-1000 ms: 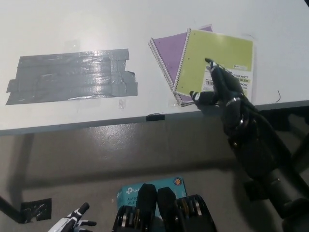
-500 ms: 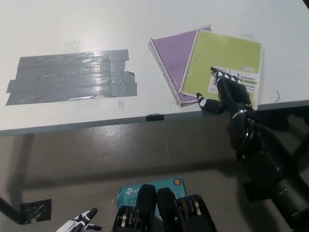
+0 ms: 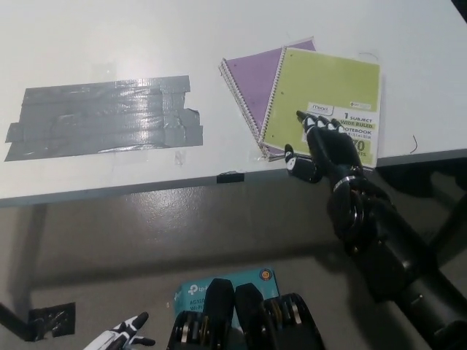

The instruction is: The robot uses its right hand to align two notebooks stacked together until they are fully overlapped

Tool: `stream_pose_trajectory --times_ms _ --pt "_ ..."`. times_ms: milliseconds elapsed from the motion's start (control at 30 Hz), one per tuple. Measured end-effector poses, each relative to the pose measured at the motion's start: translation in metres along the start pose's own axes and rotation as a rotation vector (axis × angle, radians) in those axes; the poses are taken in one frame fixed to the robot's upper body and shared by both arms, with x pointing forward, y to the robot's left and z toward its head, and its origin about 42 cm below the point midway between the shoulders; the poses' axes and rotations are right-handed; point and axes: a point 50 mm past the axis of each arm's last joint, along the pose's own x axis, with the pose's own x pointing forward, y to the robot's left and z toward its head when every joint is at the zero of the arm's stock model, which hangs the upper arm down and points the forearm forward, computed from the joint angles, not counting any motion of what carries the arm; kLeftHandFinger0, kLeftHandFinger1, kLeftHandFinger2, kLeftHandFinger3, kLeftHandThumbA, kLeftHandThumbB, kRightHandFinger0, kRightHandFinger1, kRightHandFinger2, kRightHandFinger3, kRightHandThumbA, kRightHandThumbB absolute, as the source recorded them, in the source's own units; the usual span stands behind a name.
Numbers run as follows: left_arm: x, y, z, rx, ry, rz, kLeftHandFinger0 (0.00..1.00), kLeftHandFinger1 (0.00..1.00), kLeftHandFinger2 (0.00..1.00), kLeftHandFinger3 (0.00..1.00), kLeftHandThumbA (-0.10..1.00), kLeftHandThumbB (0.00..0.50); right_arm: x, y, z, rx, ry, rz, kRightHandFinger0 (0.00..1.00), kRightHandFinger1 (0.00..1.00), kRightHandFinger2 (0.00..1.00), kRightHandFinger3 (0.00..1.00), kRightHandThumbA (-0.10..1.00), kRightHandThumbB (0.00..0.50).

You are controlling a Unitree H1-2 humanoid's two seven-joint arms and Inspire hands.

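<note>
Right hand [image 3: 321,142] presses open-fingered on green notebook [image 3: 325,98], not gripping; uneven push risks skewing it off purple notebook [image 3: 252,76].

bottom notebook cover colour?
Purple, under the green notebook; the head view shows it.

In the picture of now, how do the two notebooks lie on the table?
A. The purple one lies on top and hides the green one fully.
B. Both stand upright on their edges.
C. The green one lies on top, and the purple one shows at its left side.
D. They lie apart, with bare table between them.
C: the green notebook covers most of the purple notebook, which shows only at its left; the right hand rests on the green cover.
</note>
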Motion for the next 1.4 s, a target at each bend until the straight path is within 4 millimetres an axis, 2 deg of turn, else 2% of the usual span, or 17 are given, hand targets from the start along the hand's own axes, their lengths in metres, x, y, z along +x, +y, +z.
stream_pose_trajectory --times_ms 33,100,133,300,333,367,400,433,533,633,700,733,967,1067,1200,1267,1400 --pt "0.0 0.0 0.0 -0.001 0.0 0.001 0.75 0.71 0.75 1.0 1.0 0.5 0.0 0.001 -0.001 -0.021 -0.003 0.002 1.0 1.0 1.0 1.0 1.0 0.366" --pt "0.0 0.001 0.0 -0.003 0.0 0.001 0.7 0.65 0.74 1.0 1.0 0.5 -0.002 0.002 -0.006 -0.069 -0.005 0.003 1.0 1.0 1.0 1.0 1.0 0.393" --pt "-0.001 0.001 -0.001 -0.003 0.0 0.001 0.69 0.65 0.74 1.0 1.0 0.5 -0.002 0.003 -0.008 -0.089 -0.005 0.003 1.0 1.0 1.0 1.0 1.0 0.385" --pt "-0.001 0.001 -0.001 -0.005 0.001 -0.002 0.73 0.7 0.75 1.0 1.0 0.5 -0.004 0.006 -0.017 -0.22 -0.031 0.01 1.0 1.0 1.0 1.0 1.0 0.399" --pt "-0.001 0.001 -0.001 -0.005 0.001 -0.002 0.62 0.62 0.74 1.0 1.0 0.5 -0.005 0.007 -0.017 -0.259 -0.043 0.011 1.0 1.0 1.0 1.0 1.0 0.431" --pt "-0.001 0.001 -0.001 -0.005 0.001 -0.002 0.62 0.62 0.74 1.0 1.0 0.5 -0.005 0.008 -0.018 -0.304 -0.059 0.012 1.0 1.0 1.0 1.0 1.0 0.433" --pt "-0.001 0.001 -0.001 -0.005 0.001 -0.001 0.63 0.63 0.74 1.0 1.0 0.5 -0.006 0.009 -0.018 -0.345 -0.077 0.013 1.0 1.0 1.0 1.0 1.0 0.443" --pt "-0.001 0.001 -0.001 -0.005 0.001 -0.002 0.7 0.66 0.75 1.0 1.0 0.5 -0.006 0.01 -0.018 -0.374 -0.089 0.013 1.0 1.0 1.0 1.0 1.0 0.43" --pt "-0.001 0.001 -0.001 -0.005 0.001 -0.002 0.74 0.67 0.76 1.0 1.0 0.5 -0.007 0.011 -0.018 -0.467 -0.133 0.012 1.0 1.0 1.0 1.0 1.0 0.456" --pt "-0.001 0.001 -0.001 -0.005 0.002 -0.002 0.78 0.7 0.76 1.0 1.0 0.5 -0.008 0.01 -0.02 -0.514 -0.157 0.011 1.0 1.0 1.0 1.0 1.0 0.451" --pt "-0.001 0.001 -0.002 -0.006 0.002 -0.002 0.74 0.68 0.75 1.0 1.0 0.5 -0.008 0.01 -0.019 -0.53 -0.166 0.01 1.0 1.0 1.0 1.0 1.0 0.462" --pt "-0.001 0.001 -0.002 -0.006 0.002 -0.002 0.74 0.67 0.75 1.0 1.0 0.5 -0.008 0.01 -0.019 -0.534 -0.169 0.009 1.0 1.0 1.0 1.0 1.0 0.448" --pt "-0.001 0.001 -0.002 -0.007 0.002 -0.008 0.73 0.67 0.75 1.0 1.0 0.5 -0.009 0.012 -0.017 -0.56 -0.186 0.01 1.0 1.0 1.0 1.0 1.0 0.459" --pt "-0.001 0.0 -0.002 -0.007 0.002 -0.01 0.68 0.63 0.73 1.0 1.0 0.5 -0.009 0.012 -0.017 -0.571 -0.187 0.009 1.0 1.0 1.0 1.0 1.0 0.453" --pt "-0.001 0.0 -0.002 -0.007 0.002 -0.013 0.69 0.65 0.77 1.0 1.0 0.5 -0.008 0.011 -0.017 -0.578 -0.192 0.008 1.0 1.0 1.0 1.0 1.0 0.45" --pt "-0.001 0.0 -0.002 -0.006 0.001 -0.016 0.79 0.69 0.77 1.0 1.0 0.5 -0.008 0.01 -0.018 -0.583 -0.196 0.008 1.0 1.0 1.0 1.0 1.0 0.448" --pt "-0.001 0.0 -0.001 -0.005 0.002 -0.026 0.78 0.68 0.72 1.0 1.0 0.5 -0.007 0.007 -0.02 -0.598 -0.208 0.012 1.0 1.0 1.0 1.0 1.0 0.45"
